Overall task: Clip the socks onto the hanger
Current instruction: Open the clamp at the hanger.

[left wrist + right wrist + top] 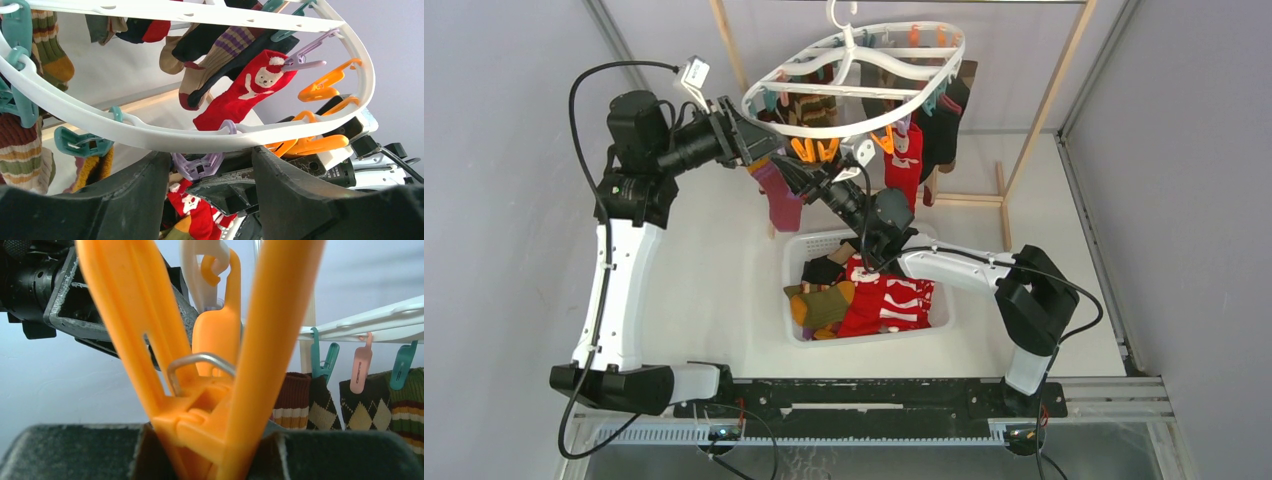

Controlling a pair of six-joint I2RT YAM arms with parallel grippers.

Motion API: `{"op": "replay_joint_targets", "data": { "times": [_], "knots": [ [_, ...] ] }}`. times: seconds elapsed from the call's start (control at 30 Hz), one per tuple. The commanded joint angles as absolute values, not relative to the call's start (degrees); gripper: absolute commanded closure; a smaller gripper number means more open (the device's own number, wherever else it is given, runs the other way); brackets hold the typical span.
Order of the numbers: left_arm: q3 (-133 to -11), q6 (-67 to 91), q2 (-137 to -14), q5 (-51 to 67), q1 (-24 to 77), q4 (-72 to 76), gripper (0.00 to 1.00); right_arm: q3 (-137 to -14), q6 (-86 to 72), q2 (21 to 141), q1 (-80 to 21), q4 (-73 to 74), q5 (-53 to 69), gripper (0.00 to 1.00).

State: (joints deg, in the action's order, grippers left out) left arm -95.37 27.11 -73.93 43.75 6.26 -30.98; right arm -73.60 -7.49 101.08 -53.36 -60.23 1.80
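The white oval hanger (854, 75) hangs from the wooden frame, with several socks clipped on its rim. My left gripper (759, 142) is at the near-left rim. In the left wrist view it (210, 154) is open, with the rim (150, 135) across its fingertips and a lavender clip (197, 165) between them. My right gripper (802, 172) reaches up under the near rim. In the right wrist view it (205, 440) is shut on the handles of an orange clip (200, 370), whose arms spread in a V. A magenta sock (779, 200) hangs below the rim by my left gripper.
A white slotted basket (796, 330) with red, olive and dark socks stands on the table below the hanger. The wooden frame's posts (1049, 100) rise behind. A red Santa sock (904, 165) and dark socks (939, 130) hang on the right side of the rim.
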Motion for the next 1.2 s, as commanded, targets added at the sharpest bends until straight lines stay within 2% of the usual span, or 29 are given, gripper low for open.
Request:
{"op": "replay_joint_targets", "data": {
  "times": [0.0,0.23,0.4,0.47,0.6,0.7,0.77,0.87,0.97,1.03,1.17],
  "knots": [
    [-93.6,29.1,-71.5,43.8,6.7,-28.9,0.34,-76.4,-5.9,100.7,-55.1,-58.8,7.7,1.00],
    [-91.4,30.2,-70.0,43.2,6.7,-27.9,0.36,-76.6,-5.8,100.8,-55.2,-58.6,7.9,1.00],
    [-92.2,30.4,-70.6,42.6,6.7,-27.1,0.42,-76.6,-5.8,100.9,-55.4,-58.2,8.2,1.00],
    [-93.1,30.6,-71.2,42.3,6.7,-27.1,0.46,-76.6,-5.5,101.1,-55.5,-58.2,8.3,1.00],
    [-93.9,30.7,-72.0,40.5,6.7,-27.1,0.64,-76.6,-4.9,100.9,-55.6,-57.6,8.1,0.99],
    [-94.0,30.3,-71.9,39.4,6.7,-26.9,0.80,-75.9,-4.5,100.1,-55.6,-56.4,7.5,0.80],
    [-94.0,30.0,-71.7,39.0,6.7,-27.0,0.87,-74.1,-4.4,99.0,-55.6,-56.4,6.3,0.61],
    [-94.0,29.0,-71.3,38.3,6.7,-27.6,0.92,-69.3,-4.4,95.6,-55.6,-56.4,4.8,0.35],
    [-93.9,28.0,-70.8,37.9,6.7,-28.4,0.94,-63.1,-5.6,91.0,-56.0,-53.9,2.4,0.16],
    [-93.7,27.5,-70.6,38.0,6.7,-28.9,0.94,-59.7,-6.7,87.6,-56.7,-47.1,0.3,0.02],
    [-93.4,27.0,-70.3,38.1,6.7,-29.6,0.94,-52.3,-6.4,81.3,-61.1,-36.4,-12.2,0.00]
  ]
}}
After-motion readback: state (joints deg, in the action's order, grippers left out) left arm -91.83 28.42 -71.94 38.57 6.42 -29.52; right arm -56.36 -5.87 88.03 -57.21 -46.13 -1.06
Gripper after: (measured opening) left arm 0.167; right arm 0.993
